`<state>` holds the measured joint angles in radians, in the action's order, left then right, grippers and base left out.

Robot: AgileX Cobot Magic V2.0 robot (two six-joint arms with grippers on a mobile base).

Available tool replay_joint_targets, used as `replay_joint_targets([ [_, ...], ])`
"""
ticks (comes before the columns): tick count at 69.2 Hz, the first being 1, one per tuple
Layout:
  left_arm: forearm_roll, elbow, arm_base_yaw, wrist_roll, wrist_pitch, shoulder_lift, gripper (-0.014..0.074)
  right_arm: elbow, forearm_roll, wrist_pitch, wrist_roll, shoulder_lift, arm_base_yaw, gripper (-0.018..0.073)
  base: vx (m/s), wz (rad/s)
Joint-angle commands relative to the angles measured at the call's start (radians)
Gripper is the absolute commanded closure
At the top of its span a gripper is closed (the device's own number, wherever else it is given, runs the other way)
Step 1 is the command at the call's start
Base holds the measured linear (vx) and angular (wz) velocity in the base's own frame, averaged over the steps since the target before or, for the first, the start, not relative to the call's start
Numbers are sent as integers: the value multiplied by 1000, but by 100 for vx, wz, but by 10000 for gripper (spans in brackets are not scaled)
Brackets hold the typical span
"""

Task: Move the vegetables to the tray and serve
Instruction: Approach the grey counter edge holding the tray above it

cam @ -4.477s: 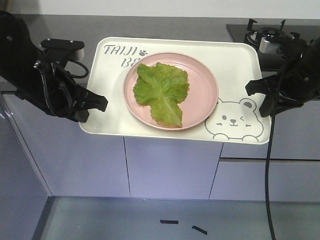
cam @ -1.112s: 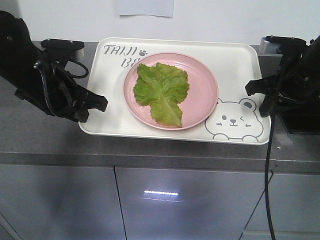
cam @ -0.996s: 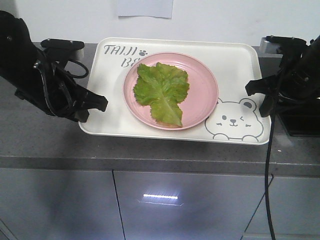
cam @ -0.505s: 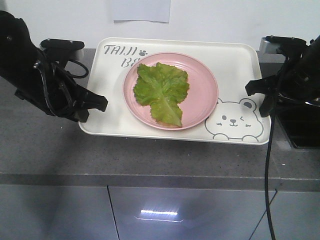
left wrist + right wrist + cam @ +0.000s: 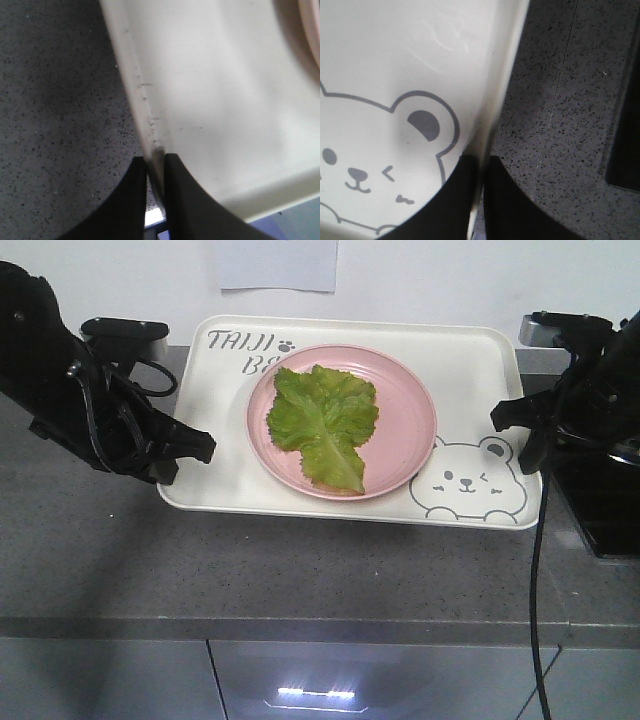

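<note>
The vegetables, one crinkled green lettuce leaf [image 5: 323,422], lie on a round pink plate [image 5: 408,420] that rests on the cream-white tray [image 5: 470,370] with "TAIJI" lettering and a winking bear. My left gripper [image 5: 196,447] is shut on the tray's left rim [image 5: 145,115], one finger on each side of it. At the other side, my right gripper [image 5: 512,420] is shut on the right rim [image 5: 492,107] beside the bear's ear. Held between both arms, the tray hangs over a dark speckled countertop [image 5: 300,560].
The counter's front edge [image 5: 300,630] runs across the bottom, with grey cabinet fronts below. A dark recessed panel [image 5: 605,510] lies in the counter at the right, under my right arm. A white wall with a paper sheet [image 5: 277,262] stands behind.
The counter has slid down in the front view and fills more of it, and the cabinet fronts have shrunk. The tray and both grippers keep the same places in the frame.
</note>
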<state>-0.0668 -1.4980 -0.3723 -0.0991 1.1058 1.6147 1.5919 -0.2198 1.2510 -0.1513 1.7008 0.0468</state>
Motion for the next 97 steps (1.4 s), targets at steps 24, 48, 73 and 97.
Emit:
replay_joint_targets([
  [24,-88,-33,-14,27,-90,-49,603,27,-89,-17,-29,-51,11,565,6,1],
  [48,-88,-33,-14,27,-90,-49,603,27,-89,-17,-29,-51,11,565,5,3],
  [73,-88,-33,-14,27,-90,-49,603,27,-89,-17,-29,-51,11,565,5,0],
  [97,-88,-33,-14,27,-90,-49,603,27,-89,-17,-29,-51,11,565,5,1],
])
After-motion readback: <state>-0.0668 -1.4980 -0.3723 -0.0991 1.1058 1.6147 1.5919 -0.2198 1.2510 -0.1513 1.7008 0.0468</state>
